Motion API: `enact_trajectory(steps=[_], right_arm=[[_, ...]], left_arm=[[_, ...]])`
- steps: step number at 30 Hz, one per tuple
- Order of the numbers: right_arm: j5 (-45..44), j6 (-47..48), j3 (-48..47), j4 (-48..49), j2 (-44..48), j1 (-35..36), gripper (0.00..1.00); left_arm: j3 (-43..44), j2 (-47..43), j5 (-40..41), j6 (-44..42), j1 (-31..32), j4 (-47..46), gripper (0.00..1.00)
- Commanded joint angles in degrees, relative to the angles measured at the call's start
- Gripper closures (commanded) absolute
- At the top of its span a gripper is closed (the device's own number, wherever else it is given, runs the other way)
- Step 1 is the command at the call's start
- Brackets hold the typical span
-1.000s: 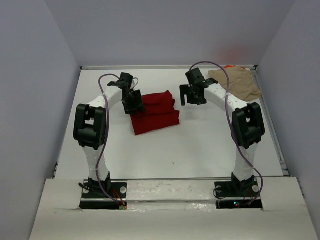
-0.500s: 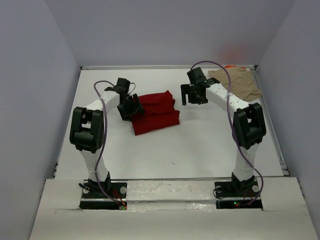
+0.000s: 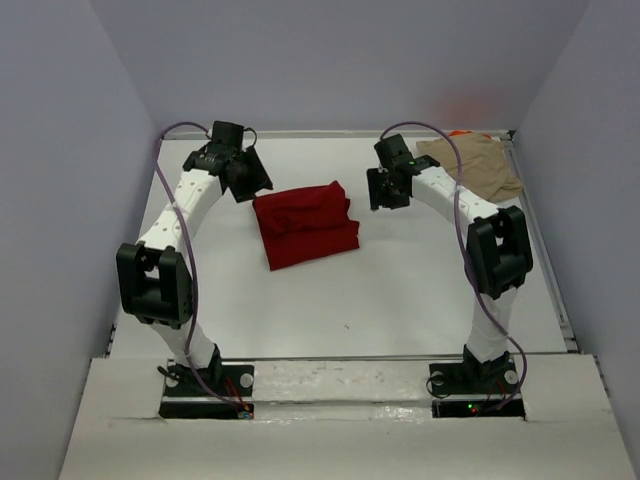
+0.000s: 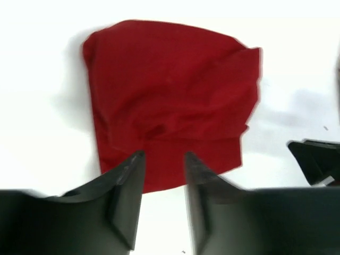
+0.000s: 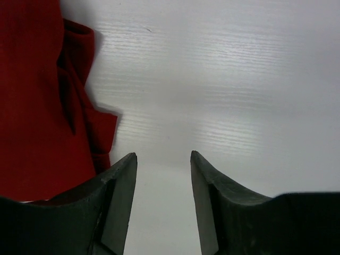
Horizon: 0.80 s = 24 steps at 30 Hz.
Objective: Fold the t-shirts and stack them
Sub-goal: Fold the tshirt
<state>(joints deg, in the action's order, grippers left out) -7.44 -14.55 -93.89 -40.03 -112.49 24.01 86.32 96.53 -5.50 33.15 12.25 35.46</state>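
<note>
1. White tabletop forms the floor of a booth closed in by plain grey-lavender walls on the left, right and far sides. A pale ledge runs along the near edge, where both arm bases are bolted.
2. The dark red t-shirt lies flat on the table, folded into a rough rectangle, a little left of centre and in the far half. Its outline is uneven, with a bunched fold along its right side.
3. The tan t-shirt sits crumpled in the far right corner, close to the metal rail that lines the table's right edge. A sliver of orange fabric peeks out behind it at the back wall.
4. The left gripper hovers just off the red shirt's far left corner, apart from the cloth. In its wrist view the fingers stand a narrow gap apart with nothing between them, and the whole shirt lies spread beyond them.
5. The right gripper hangs just beside the red shirt's right edge, between it and the tan shirt. Its fingers are parted over bare table and hold nothing.
6. Bare table spans the whole near half, from the red shirt to the ledge. A broad strip also separates the two shirts, and another strip runs between the red shirt and the left wall.
</note>
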Motion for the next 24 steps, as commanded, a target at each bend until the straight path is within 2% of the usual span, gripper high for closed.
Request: enact_trajectory(steps=[1, 2, 3, 5, 9, 12, 24], right_arm=[[0.8, 0.9, -0.3, 1.0, 1.8, -0.3, 0.59], [0.9, 0.9, -0.3, 1.0, 1.8, -0.3, 0.68], [0.6, 0.9, -0.2, 1.1, 2.0, -0.3, 0.88], [0.5, 0.7, -0.2, 1.0, 2.2, -0.3, 1.00], [1.3, 0.7, -0.2, 1.1, 2.4, -0.3, 1.00], [1.3, 0.7, -0.6, 1.0, 2.3, -0.3, 1.00], [0.8, 1.4, -3.0, -0.2, 2.6, -0.8, 1.00]], left_arm=[[1.5, 0.0, -10.6, -2.3, 0.1, -4.7, 0.65], [0.7, 0.5, -12.4, -2.2, 0.1, -6.1, 0.72], [-0.9, 1.8, -14.8, -1.9, 0.2, -8.1, 0.87], [-2.2, 4.0, -17.3, -1.5, 0.1, -10.0, 1.00], [-4.9, 8.5, -23.8, -0.8, 0.1, -14.1, 1.00], [-5.7, 10.5, -24.8, -0.6, 0.2, -15.2, 1.00], [-10.9, 16.0, -19.8, -0.5, -2.2, -11.6, 1.00]])
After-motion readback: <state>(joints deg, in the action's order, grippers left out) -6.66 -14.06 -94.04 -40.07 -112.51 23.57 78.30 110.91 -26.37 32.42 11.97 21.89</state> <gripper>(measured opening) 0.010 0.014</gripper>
